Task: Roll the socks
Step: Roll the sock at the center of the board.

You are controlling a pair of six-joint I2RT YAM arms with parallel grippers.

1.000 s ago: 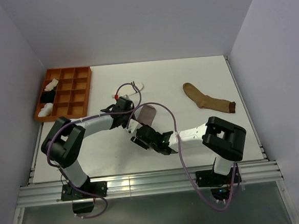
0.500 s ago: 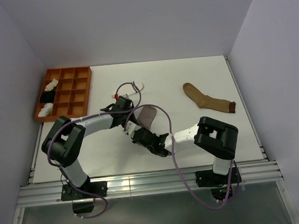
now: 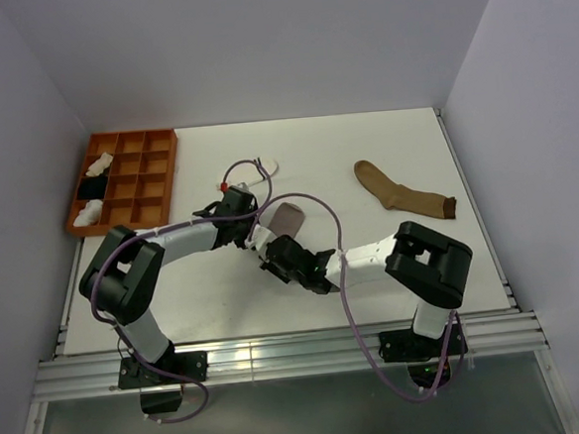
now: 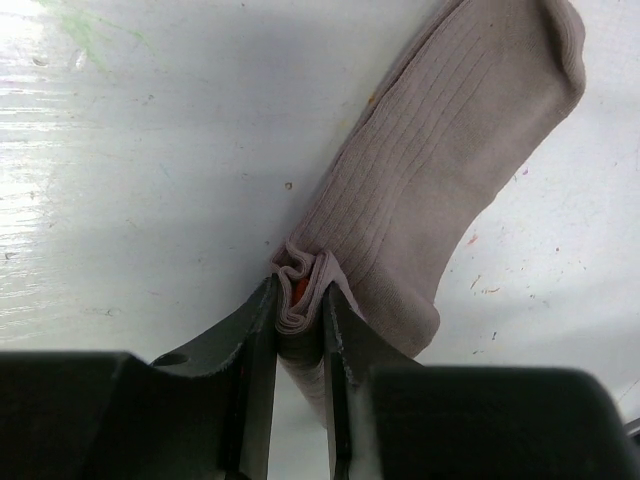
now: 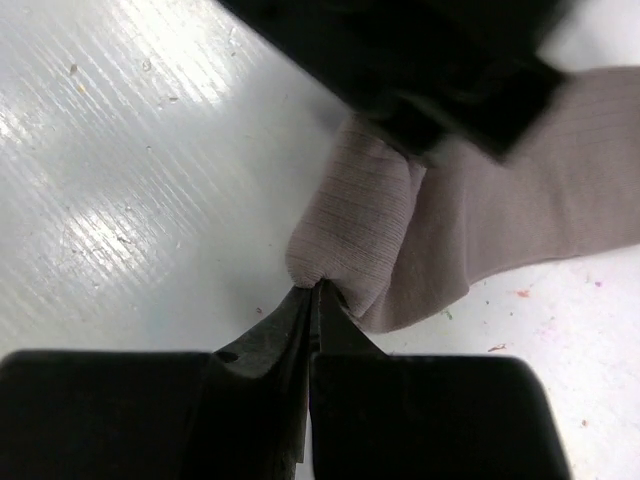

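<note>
Top external view: the two arms reach in toward the middle of the white desk (image 3: pixel 364 142), and both tools meet at a grey ribbed sock (image 3: pixel 288 217). This sock lies just in front of the arms, partly folded over on itself at its near end. The left tool (image 3: pixel 255 233) comes at it from the left and the right tool (image 3: pixel 271 249) from the near right, the two nearly touching.

From the left wrist, the left tool (image 4: pixel 298 290) has its jaws only a narrow gap apart, clamped on a bunched, folded edge of the grey ribbed sock (image 4: pixel 450 150). A little reddish fabric shows inside the folds. The rest of the sock stretches flat across the desk, away to the upper right.

From the right wrist, the right tool (image 5: pixel 316 290) is closed down to its tips. They pinch a small pucker of fabric at the rounded fold of the grey ribbed sock (image 5: pixel 350 220). The dark body of the left tool crosses just above that fold.

Well apart to the right, a tan-brown sock with a dark toe (image 3: pixel 397 195) lies flat. A short white sock (image 3: pixel 269 165) lies farther back, partly behind purple cables (image 3: pixel 314 210). At the far left stands an orange compartment tray (image 3: pixel 133 135) holding two white sock bundles (image 3: pixel 99 165) and a black bundle (image 3: pixel 91 188).
</note>
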